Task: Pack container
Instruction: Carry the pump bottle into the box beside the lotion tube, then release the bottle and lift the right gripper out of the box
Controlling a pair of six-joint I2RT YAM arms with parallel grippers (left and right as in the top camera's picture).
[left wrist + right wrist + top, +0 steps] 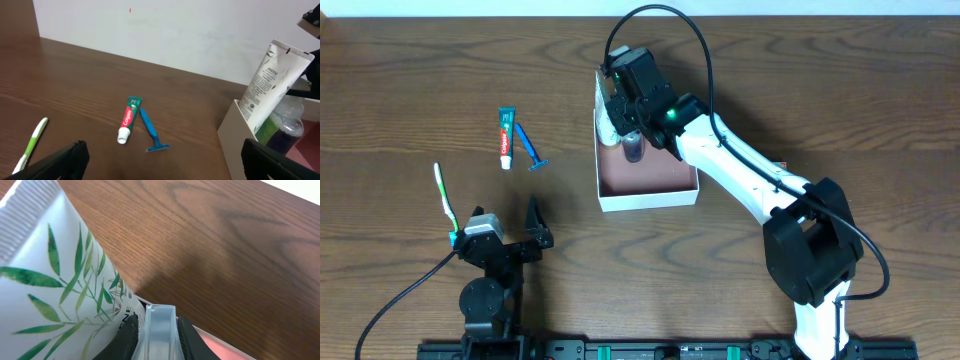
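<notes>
The step in hand looked like setting a clear bottle [160,330] down inside the container [648,199]. In the right wrist view, the right fingers [628,130] stood only a little apart. One dark finger lay along each side of the bottle's translucent top, so they appeared clamped on it. Whether the bottle's base was already resting on the reddish floor could not be told from these views. Just beside those fingers, a white tube [272,85] printed with green leaves leaned upright in the container's far left corner, close against the held bottle.

The next move, as I judged it, called for easing the right fingers apart and lifting straight up. That would let the bottle stay put and keep the leaning tube from being knocked over.

Farther off, the container sat on the bench [400,80] under the right fingers and well to the side of the left ones. The left fingers [505,212] were spread wide, holding and touching nothing, and hovered well above the wood. A toothbrush [444,198] lay near their outer side. A toothpaste tube [505,137] and a blue razor [530,148] lay side by side, well ahead of them. These three were not yet packed, so the task seemed about half done.
</notes>
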